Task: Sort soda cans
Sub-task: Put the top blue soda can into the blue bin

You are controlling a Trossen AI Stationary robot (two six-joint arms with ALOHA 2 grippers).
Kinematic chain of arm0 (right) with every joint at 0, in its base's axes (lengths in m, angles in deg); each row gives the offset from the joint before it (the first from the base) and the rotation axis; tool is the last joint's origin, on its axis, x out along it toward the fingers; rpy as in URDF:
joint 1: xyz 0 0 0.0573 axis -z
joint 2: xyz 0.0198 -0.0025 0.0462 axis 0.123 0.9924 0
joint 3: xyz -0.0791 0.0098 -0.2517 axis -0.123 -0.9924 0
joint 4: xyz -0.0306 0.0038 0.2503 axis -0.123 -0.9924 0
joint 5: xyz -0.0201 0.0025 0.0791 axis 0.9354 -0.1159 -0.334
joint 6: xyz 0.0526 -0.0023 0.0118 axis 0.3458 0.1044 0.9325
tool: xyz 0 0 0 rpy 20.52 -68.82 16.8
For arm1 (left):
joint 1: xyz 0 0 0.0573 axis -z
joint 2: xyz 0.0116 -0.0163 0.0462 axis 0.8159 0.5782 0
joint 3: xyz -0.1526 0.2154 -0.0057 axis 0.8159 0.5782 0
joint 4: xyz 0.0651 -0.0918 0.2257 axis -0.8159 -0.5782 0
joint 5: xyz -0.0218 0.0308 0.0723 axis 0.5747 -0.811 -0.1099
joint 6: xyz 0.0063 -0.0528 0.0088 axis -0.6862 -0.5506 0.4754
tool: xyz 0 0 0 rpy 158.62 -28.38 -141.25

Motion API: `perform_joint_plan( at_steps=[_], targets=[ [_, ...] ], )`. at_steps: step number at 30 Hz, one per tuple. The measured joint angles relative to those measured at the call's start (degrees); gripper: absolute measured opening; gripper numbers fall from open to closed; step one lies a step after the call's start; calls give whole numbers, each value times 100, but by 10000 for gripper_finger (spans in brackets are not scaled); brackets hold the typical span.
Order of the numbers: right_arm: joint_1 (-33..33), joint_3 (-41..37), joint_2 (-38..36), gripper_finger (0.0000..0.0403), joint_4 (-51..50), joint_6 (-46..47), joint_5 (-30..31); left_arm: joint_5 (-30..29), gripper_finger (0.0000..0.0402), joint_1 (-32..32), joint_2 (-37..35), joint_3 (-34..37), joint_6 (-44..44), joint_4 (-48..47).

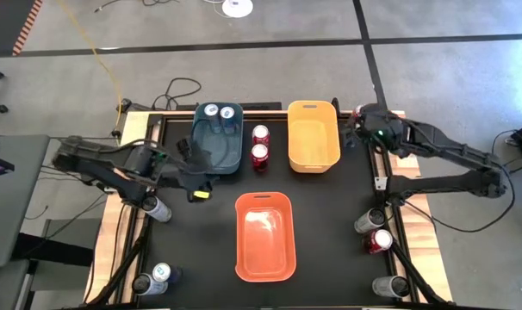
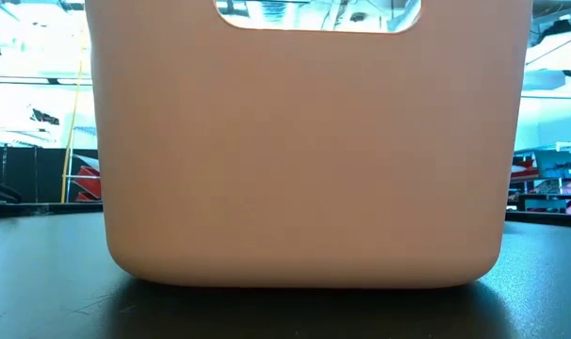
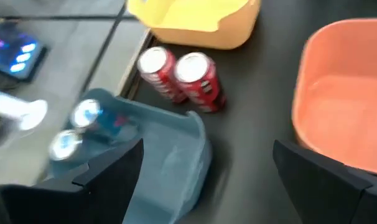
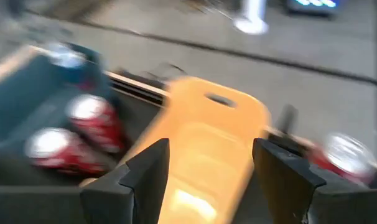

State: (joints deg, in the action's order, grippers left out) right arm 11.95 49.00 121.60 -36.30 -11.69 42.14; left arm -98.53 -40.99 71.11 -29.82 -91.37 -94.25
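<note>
Two blue soda cans (image 1: 219, 111) stand in the far end of the blue bin (image 1: 216, 148); the left wrist view shows these cans (image 3: 76, 127) too. Two red cans (image 1: 260, 144) stand on the table between the blue bin and the yellow bin (image 1: 313, 136), also seen as red cans (image 3: 182, 74) in the left wrist view. My left gripper (image 1: 195, 170) hangs open over the blue bin's near end (image 3: 176, 155), holding nothing. My right gripper (image 1: 357, 132) is open and empty at the yellow bin's right side (image 4: 207, 143). A red can (image 4: 341, 155) stands just beside it.
The orange bin (image 1: 264, 236) sits at the table's near middle and fills the low view (image 2: 304, 141). Silver and red cans (image 1: 375, 231) stand at the right edge, with another silver can (image 1: 388, 286) nearer. Silver, blue and dark cans (image 1: 158, 258) line the left edge.
</note>
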Motion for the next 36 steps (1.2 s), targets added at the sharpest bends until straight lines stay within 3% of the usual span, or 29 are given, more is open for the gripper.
perform_joint_plan(
  at_steps=[4, 8, 16, 22, 36],
  targets=[
    [727, 67, 254, 245, -791, 87, -72, 232, 354, -155, -974, 1438, 152, 1424],
    [1581, 174, 546, 245, -1461, -10, -225, 248, 354, -261, -1711, 2550, 92, 2210],
    [2874, 181, 991, 245, -1405, -1114, -1346, 235, 354, -387, -2116, 4084, 291, 3690],
    [2927, 246, 1225, 245, -1679, -990, -1361, 229, 354, -579, -2104, 4609, 494, 4442],
    [2988, 235, 1905, 245, -1843, -117, -1252, 238, 355, -537, -2104, 4680, -13, 4419]
  ],
)
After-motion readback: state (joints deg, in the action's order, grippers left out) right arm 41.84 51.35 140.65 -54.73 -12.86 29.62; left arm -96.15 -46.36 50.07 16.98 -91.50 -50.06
